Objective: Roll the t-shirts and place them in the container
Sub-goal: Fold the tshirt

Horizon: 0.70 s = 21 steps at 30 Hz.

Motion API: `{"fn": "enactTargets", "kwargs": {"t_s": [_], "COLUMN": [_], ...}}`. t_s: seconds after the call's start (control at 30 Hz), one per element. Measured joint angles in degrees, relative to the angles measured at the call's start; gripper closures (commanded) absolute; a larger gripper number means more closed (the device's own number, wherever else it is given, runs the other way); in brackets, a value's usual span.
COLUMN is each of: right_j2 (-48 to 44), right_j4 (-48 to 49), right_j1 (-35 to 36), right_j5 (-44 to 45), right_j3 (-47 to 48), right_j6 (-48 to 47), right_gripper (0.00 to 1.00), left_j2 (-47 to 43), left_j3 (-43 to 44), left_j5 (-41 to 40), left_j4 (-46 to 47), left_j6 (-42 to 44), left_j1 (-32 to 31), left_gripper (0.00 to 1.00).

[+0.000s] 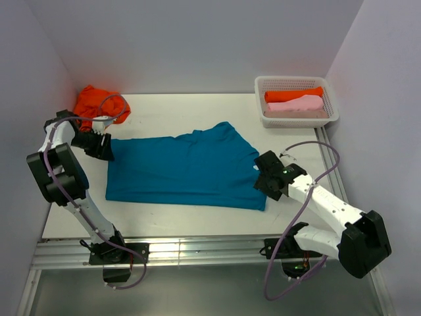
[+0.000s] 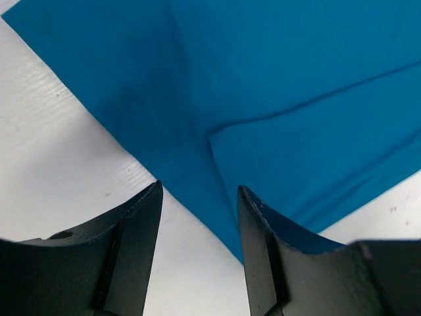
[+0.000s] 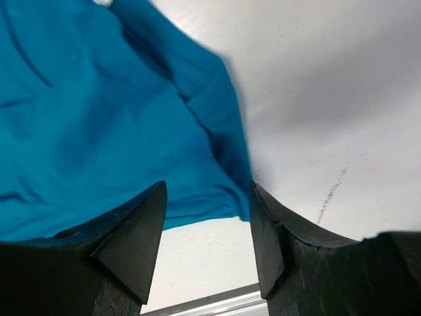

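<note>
From above, the teal t-shirt [image 1: 187, 168] lay flat on the middle of the table [image 1: 197, 112]. The left wrist view showed the left gripper [image 2: 200, 187] spread over its corner. The right wrist view showed the right gripper [image 3: 208, 184] likewise spread at the hem. Uneven pinches could skew the roll.

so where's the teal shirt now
In the top view the teal shirt lies spread on the table, the left gripper at its left edge and the right gripper at its right edge.
</note>
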Motion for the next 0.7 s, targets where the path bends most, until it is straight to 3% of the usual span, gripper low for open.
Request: {"fn": "enactTargets", "kwargs": {"t_s": [0.33,0.7], "right_j2": [0.0,0.0], "right_j4": [-3.1,-6.0], "right_j1": [0.0,0.7], "right_j5": [-0.6,-0.8], "right_j3": [3.8,4.9], "right_j6": [2.6,5.6], "right_gripper": [0.41,0.42], "left_j2": [-0.3,-0.3], "left_j3": [-10.9,-11.4], "left_j5": [0.7,1.2], "left_j4": [9.0,12.4], "left_j6": [-2.1,-1.9], "left_j1": [-0.5,-2.3], "left_gripper": [0.47,0.48]}}
